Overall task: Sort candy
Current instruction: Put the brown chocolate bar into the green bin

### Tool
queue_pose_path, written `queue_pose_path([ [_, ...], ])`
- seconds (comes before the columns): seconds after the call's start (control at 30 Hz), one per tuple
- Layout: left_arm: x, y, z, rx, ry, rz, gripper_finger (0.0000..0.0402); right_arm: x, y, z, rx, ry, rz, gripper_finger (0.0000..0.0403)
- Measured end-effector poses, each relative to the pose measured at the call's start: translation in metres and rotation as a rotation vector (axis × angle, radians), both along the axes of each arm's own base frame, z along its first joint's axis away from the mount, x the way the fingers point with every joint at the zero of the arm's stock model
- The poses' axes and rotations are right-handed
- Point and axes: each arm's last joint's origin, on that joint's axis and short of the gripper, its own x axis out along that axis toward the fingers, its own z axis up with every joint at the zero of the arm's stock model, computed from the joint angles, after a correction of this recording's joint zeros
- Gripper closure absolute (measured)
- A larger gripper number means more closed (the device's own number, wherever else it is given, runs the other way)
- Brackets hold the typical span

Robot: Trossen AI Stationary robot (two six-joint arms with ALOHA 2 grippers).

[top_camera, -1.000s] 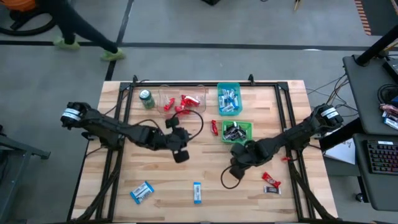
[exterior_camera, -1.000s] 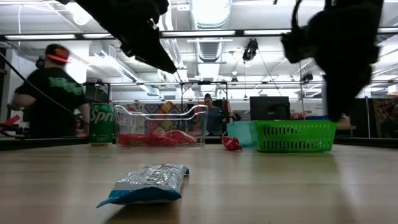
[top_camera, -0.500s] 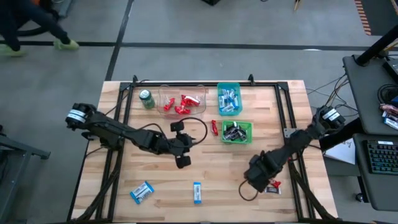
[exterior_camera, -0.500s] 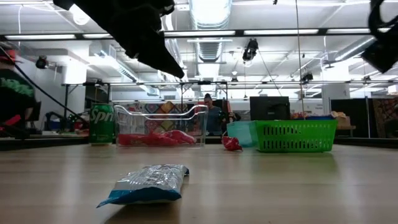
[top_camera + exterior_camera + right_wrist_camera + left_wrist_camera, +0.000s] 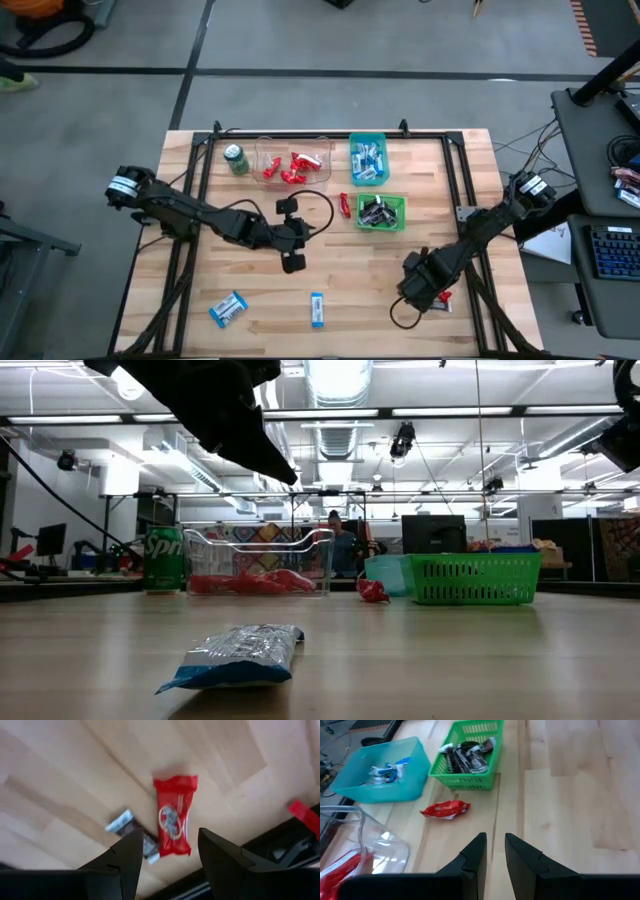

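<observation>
Wood table [image 5: 330, 265] under bright ceiling lights, right gripper [image 5: 167, 852] jaws wide over red candy [image 5: 173, 822], left gripper [image 5: 493, 851] jaws narrowly apart, empty.

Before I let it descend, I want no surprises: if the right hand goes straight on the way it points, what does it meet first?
Most likely the red candy bar, lying between the open right hand fingers' line; a dark bar lies right beside it.

Bright, even overhead light from ceiling fluorescent strips [image 5: 335, 380], which blow out white in the low view. Soft shadows under both arms on the bench [image 5: 330, 270]. Right wrist view motion-blurred; red candy [image 5: 173, 822] smeared. Left wrist view sharp. Low view foreground slightly soft.
</observation>
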Motion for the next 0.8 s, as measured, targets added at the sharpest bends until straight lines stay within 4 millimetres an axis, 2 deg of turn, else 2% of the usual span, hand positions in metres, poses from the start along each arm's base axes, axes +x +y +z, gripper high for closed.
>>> queue_pose_path([
  [0.13,-0.001,-0.003,0.000,-0.009,-0.001,-0.008,0.0349,-0.001,0.009,0.001,0.118,-0.016,0.110,0.0225],
  [0.3,0.000,-0.003,0.001,-0.015,-0.017,-0.006,0.0349,-0.008,0.047,-0.001,0.253,-0.144,0.256,0.0231],
  [0.5,0.002,-0.003,0.003,0.008,-0.034,-0.027,0.0349,-0.025,0.068,-0.020,0.162,-0.084,0.253,0.0249],
  [0.8,0.003,-0.004,0.006,0.018,-0.062,-0.040,0.0349,-0.021,0.064,-0.041,-0.032,-0.102,0.267,0.0250],
])
